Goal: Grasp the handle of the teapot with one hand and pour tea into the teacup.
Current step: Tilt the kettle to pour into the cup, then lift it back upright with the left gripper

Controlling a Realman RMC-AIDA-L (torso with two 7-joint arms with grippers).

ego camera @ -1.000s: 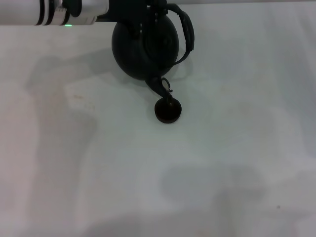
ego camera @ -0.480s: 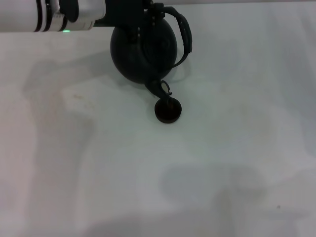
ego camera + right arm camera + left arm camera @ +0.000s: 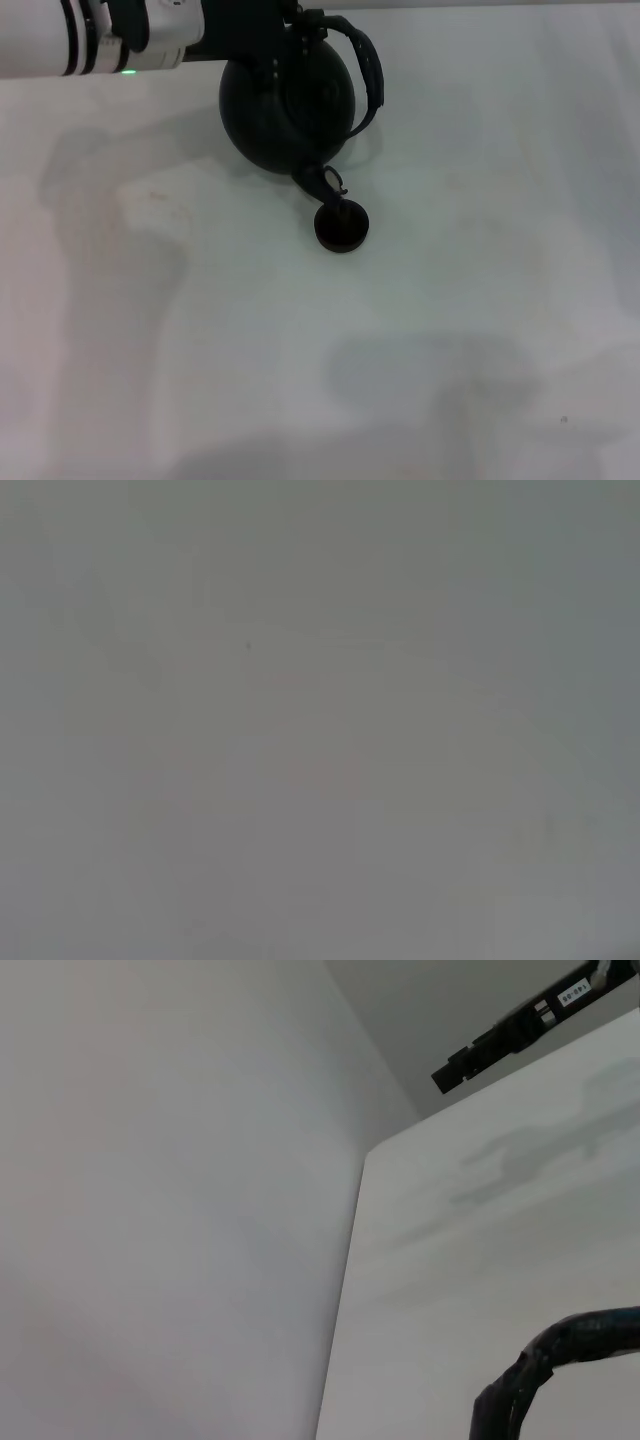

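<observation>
Teapot point(image 3: 288, 105) at top centre of the head view, hung by its handle point(image 3: 368, 70) from the left gripper point(image 3: 262, 28) — fingers hidden, grip unreadable — tipped so the spout point(image 3: 322, 183) overhangs the teacup point(image 3: 341, 226) just below, seemingly for pouring.

My left arm point(image 3: 60, 40) is a smooth white cylinder ringed near the wrist by thin black bands, with a small green light glowing on its underside. Beyond the bands sits a short white segment, then a matte black wrist housing leading to my left gripper point(image 3: 285, 35), dotted with a few small pale screws.
</observation>
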